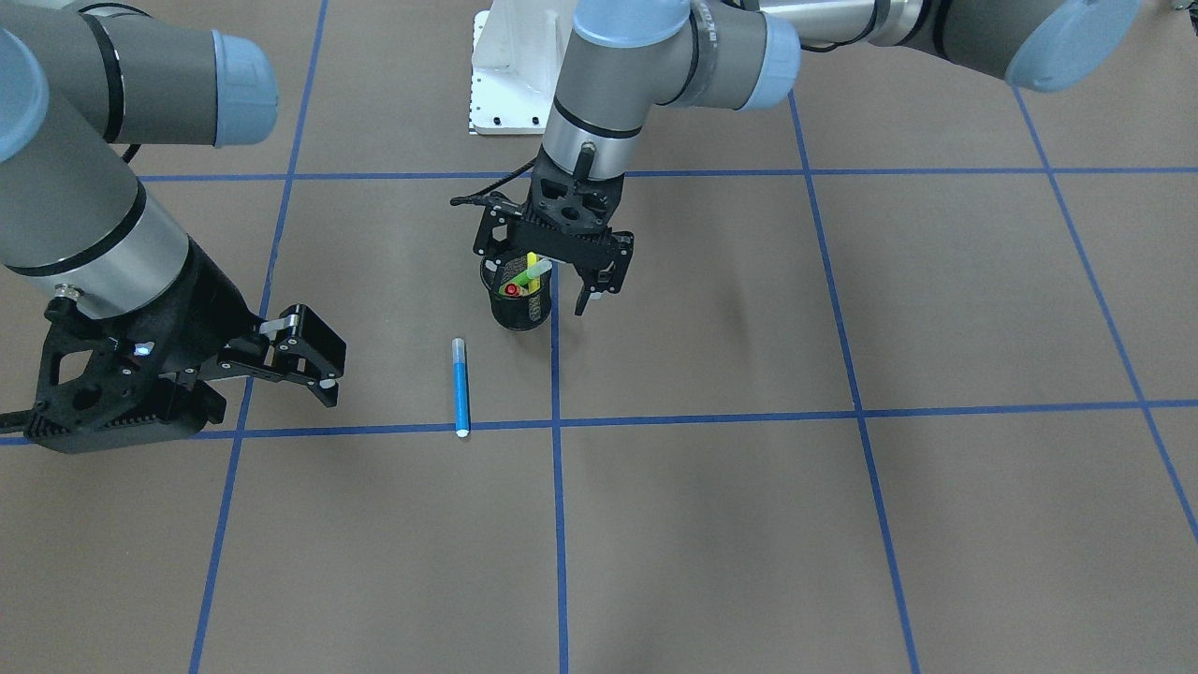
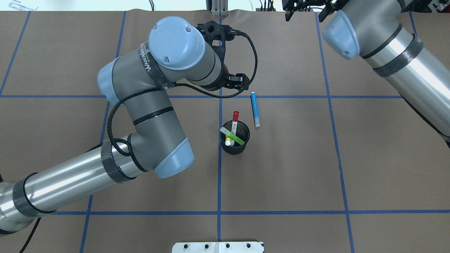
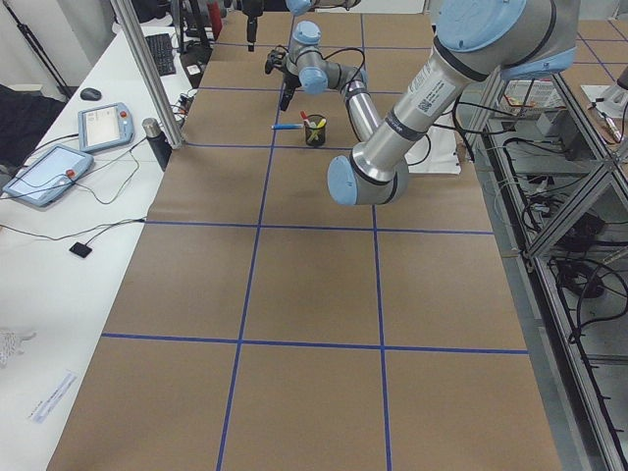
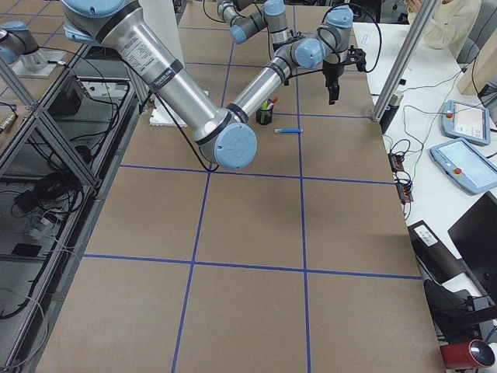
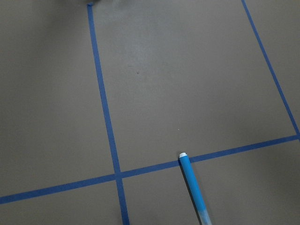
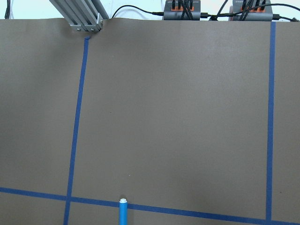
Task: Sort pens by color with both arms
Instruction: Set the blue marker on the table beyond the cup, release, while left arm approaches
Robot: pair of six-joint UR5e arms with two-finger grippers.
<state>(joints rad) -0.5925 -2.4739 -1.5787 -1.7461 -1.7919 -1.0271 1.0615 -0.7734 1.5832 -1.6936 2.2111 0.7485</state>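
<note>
The black mesh cup [image 2: 235, 150] is standing upright about midway between the surface's [image 2: 288, 168] edges, right beside a blue tape line [image 2: 219, 182]. Three pens are leaning inside it. The red-capped pen [image 2: 235, 119] is sticking out toward the edge far from the robot's base. The lime green pen [image 2: 236, 137] is lying slantwise across the rim, and the yellow pen [image 2: 228, 142] is resting beside it.

The blue pen [image 2: 255, 109] is lying flat on the surface just beside the cup, on the right arm's side and not touching it. Its far end is crossing a tape line.

The left gripper [image 1: 545, 279] is hanging above the surface on the far-edge side of the cup. Its jaws are spread wide and gripping nothing.

The right gripper [image 1: 329, 374] is hovering close to the far edge, well apart from the pens. Its jaws are parted and empty.
</note>
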